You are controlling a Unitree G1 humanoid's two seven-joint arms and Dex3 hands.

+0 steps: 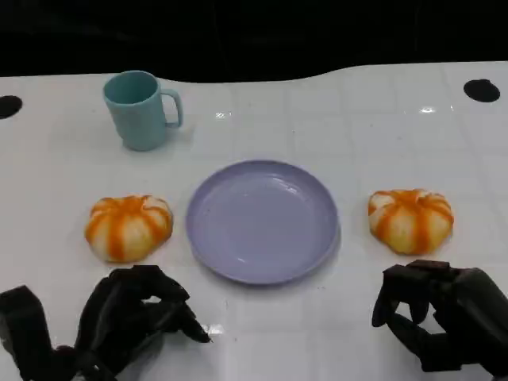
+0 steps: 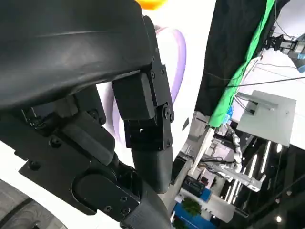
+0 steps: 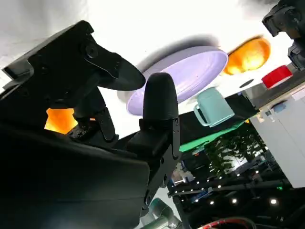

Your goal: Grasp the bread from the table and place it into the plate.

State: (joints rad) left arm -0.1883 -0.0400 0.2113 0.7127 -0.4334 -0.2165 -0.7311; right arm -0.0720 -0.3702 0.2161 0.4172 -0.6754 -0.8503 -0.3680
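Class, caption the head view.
Two bread rolls flank an empty purple plate; teal mug behind.

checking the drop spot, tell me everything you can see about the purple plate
The purple plate is round, pale lilac and shallow, with a low raised rim and a flat centre. It looks like smooth, slightly glossy plastic, with soft highlights on it. It sits flat and upright on the white table, midway between the two bread rolls, apart from both, with the teal mug behind it to the left. Nothing lies in it and neither hand touches it. The right wrist view shows it from the side.
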